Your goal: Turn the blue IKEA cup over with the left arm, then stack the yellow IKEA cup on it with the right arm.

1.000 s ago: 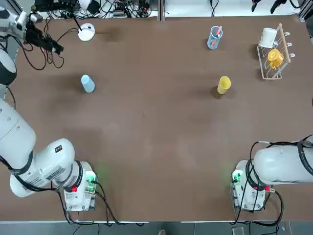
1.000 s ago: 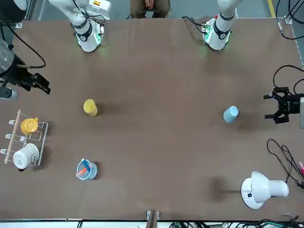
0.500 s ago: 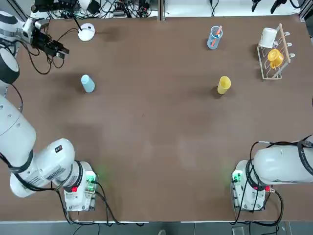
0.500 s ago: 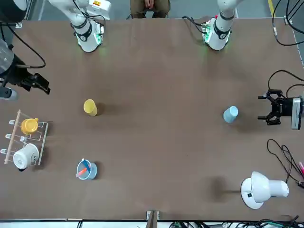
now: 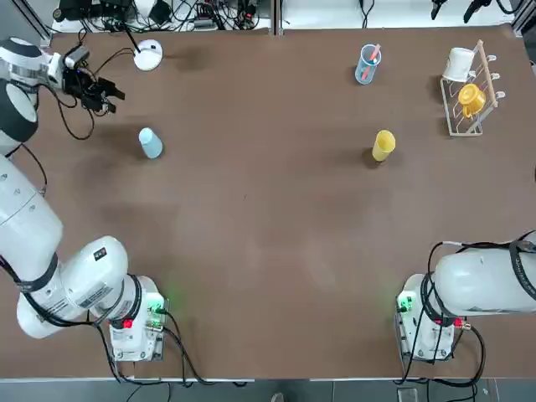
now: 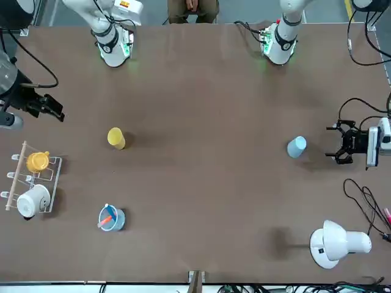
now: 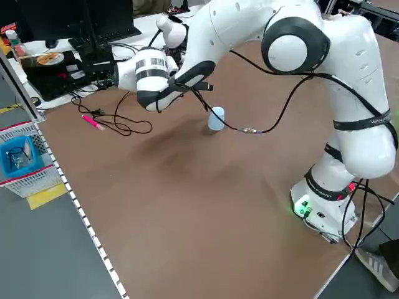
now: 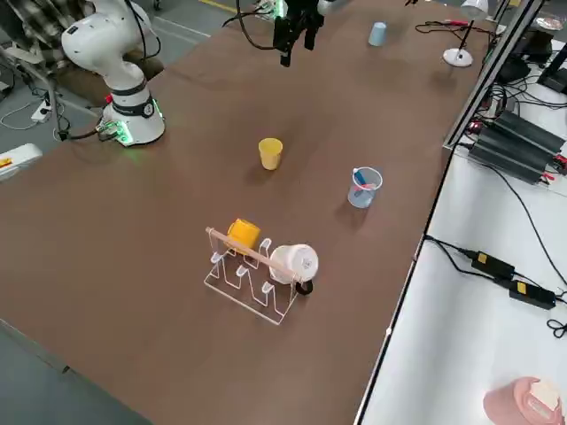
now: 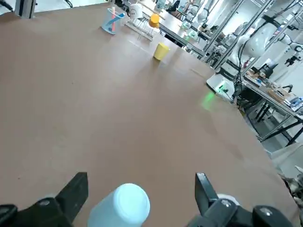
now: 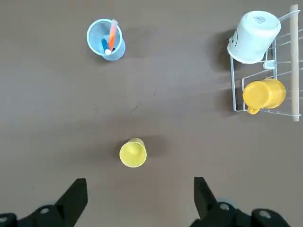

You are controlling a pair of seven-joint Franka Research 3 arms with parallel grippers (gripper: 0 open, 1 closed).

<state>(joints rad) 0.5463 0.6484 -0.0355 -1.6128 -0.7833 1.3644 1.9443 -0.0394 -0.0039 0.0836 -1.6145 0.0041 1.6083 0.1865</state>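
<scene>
Step one, approach: left gripper (image 6: 338, 146) level beside blue IKEA cup (image 5: 151, 143), fingers wide, apparently no contact. Next: close in, clamp, flip. Right gripper (image 10: 137, 201) wide above yellow IKEA cup (image 5: 383, 145).

Blue cup (image 5: 150, 143) and yellow cup (image 5: 383, 145), well apart

The table (image 5: 268, 251) looks matt brown, smooth with a faint sheen. The blue IKEA cup (image 5: 150, 143) and yellow IKEA cup (image 5: 383, 145) seem opaque, smooth plastic (the tumbler (image 5: 367, 64) at seven o'clock is clear). The left arm (image 7: 299, 56) has a glossy white shell; the rack (image 5: 469, 109) looks like thin wire.
</scene>
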